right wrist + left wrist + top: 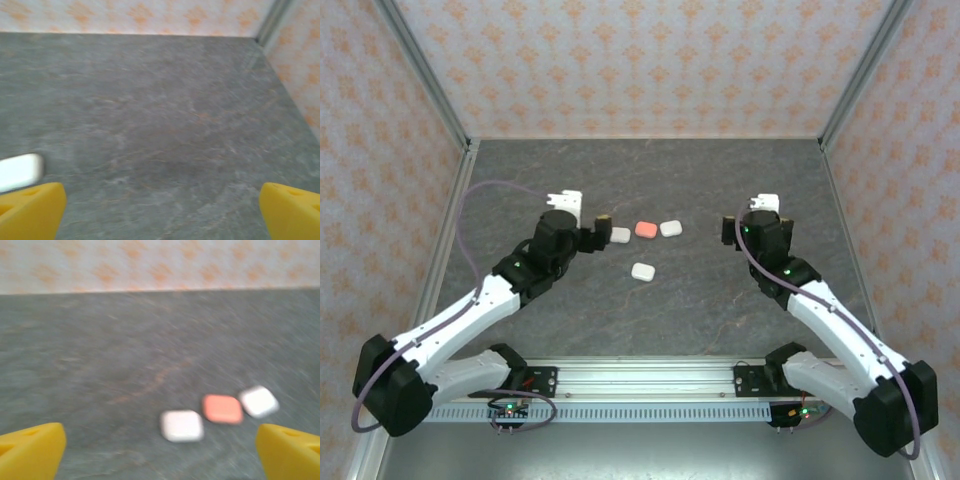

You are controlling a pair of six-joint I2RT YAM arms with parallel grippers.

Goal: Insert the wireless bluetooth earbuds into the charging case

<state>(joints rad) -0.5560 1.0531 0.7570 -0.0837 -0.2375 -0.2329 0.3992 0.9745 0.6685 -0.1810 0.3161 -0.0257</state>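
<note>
High above the table, our left gripper [160, 456] and right gripper [161, 214] gape wide; we are drawing both arms back.

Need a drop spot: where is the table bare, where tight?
Bare: table behind the three-case row, up to the back wall; also between the lone white case and the rail. Crowded: that row, cases close together.

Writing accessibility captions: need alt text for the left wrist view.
Three pebble-like cases lie in a row on a grey table: nearer white case, pink case, farther white case. The left claw is open, its yellow fingers at the bottom corners. Blurred.
</note>
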